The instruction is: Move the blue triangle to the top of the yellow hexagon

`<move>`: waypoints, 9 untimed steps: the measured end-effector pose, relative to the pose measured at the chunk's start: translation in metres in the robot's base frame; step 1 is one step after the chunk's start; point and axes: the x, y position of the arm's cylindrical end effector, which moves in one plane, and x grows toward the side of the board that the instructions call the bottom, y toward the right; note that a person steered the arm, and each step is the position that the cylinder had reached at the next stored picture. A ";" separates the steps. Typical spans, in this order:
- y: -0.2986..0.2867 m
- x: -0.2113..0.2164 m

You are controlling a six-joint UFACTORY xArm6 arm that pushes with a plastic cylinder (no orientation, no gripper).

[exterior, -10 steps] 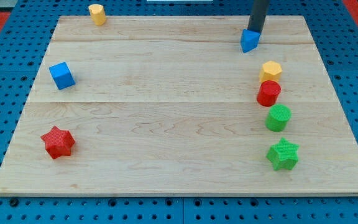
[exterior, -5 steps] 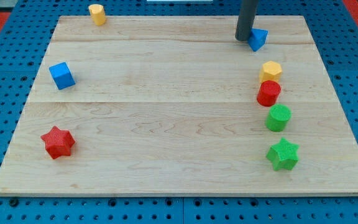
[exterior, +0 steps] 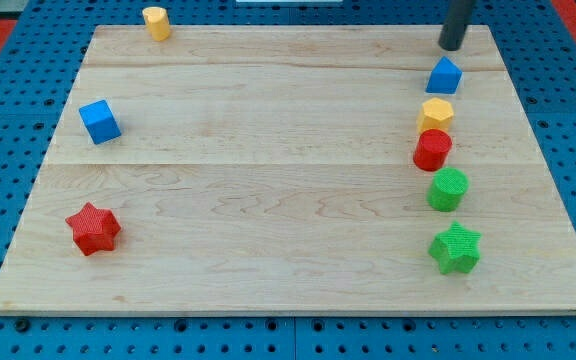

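Observation:
The blue triangle (exterior: 445,76) lies near the board's top right, just above the yellow hexagon (exterior: 435,113) and nearly touching it. My tip (exterior: 452,46) is above the blue triangle, a short gap away, close to the board's top edge. It touches no block.
Below the yellow hexagon run a red cylinder (exterior: 432,150), a green cylinder (exterior: 448,189) and a green star (exterior: 455,248). A blue cube (exterior: 99,121) and a red star (exterior: 93,228) lie at the left. A yellow cylinder (exterior: 155,22) is at the top left of the wooden board (exterior: 268,170).
The blue triangle slid right and down from the upper middle-right to sit just above the yellow hexagon. My tip moved from its left side to above it, now apart.

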 end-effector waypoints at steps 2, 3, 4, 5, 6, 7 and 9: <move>-0.053 0.028; -0.056 0.046; -0.052 0.015; 0.002 0.011; 0.013 0.021; -0.007 0.041; -0.056 0.045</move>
